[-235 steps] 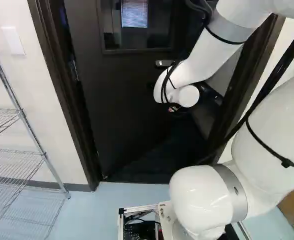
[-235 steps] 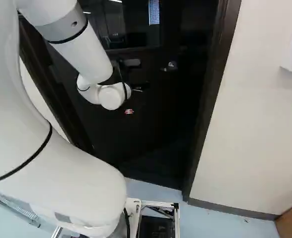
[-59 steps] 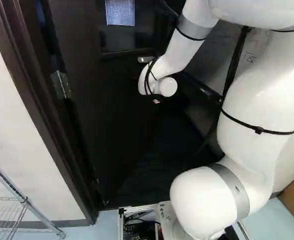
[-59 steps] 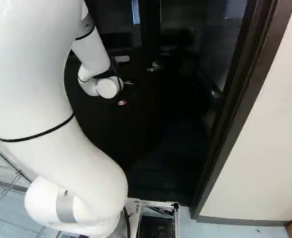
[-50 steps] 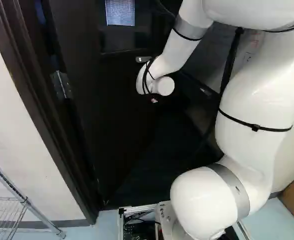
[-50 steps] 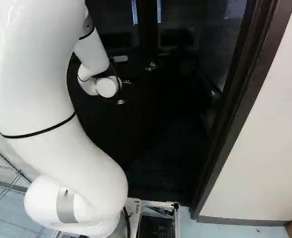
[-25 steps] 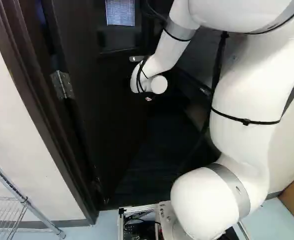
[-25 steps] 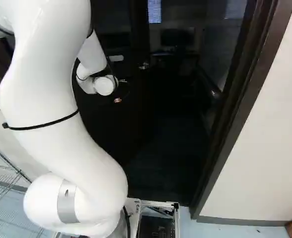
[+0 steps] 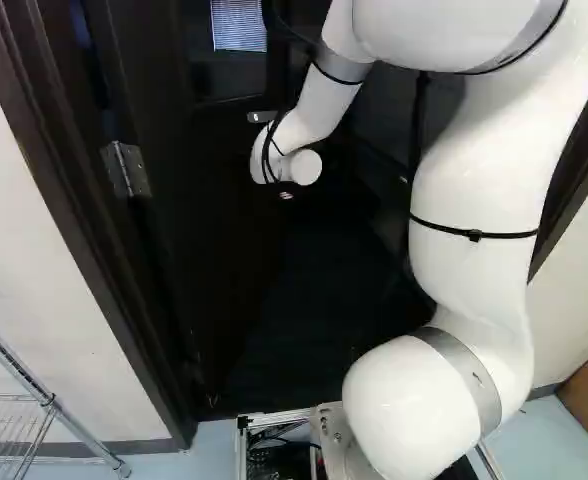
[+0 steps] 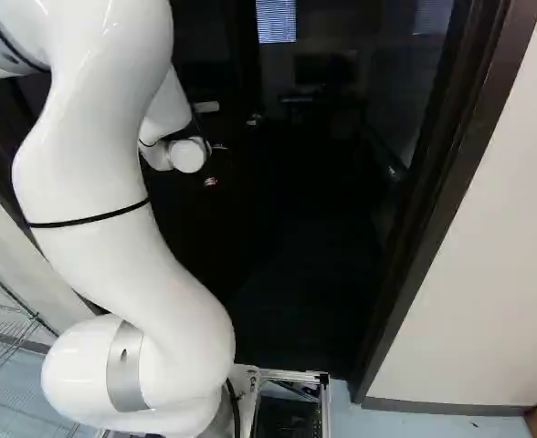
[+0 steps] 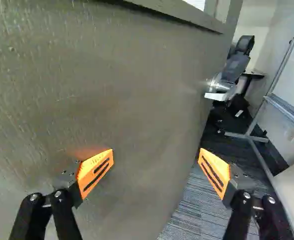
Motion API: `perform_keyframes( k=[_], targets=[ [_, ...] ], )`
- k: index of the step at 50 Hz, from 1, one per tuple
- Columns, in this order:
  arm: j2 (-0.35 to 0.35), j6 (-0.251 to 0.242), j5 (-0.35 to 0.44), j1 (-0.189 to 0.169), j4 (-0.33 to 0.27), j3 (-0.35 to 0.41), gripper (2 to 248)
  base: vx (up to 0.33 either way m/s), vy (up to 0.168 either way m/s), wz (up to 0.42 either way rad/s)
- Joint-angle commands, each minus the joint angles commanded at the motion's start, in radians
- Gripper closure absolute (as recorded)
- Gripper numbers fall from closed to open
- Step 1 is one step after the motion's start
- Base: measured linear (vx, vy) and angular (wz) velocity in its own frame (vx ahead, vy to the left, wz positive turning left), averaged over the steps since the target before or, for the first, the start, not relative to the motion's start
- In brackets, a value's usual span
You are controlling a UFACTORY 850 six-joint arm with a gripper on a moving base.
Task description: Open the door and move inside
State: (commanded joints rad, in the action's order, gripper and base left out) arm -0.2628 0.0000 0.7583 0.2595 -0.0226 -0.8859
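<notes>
Door stands part-open ahead of the gripper, which is spread wide and holds nothing; lever handle farther ahead, then carpet past the door's edge. Push smoothly, widening the way before the base drives through

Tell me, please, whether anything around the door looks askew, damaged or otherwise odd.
Nothing stands out. The door is open, its visible hinge looks undamaged, and the open gripper faces its surface. Parts of the base views are too dark to judge.
</notes>
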Motion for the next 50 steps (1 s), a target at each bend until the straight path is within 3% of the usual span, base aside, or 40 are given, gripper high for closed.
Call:
perform_keyframes(
  k=[50],
  targets=[
    [-0.118, 0.0, 0.0, 0.094, -0.01, -0.139, 3, 0.0, 0.0, 0.0]
  ],
)
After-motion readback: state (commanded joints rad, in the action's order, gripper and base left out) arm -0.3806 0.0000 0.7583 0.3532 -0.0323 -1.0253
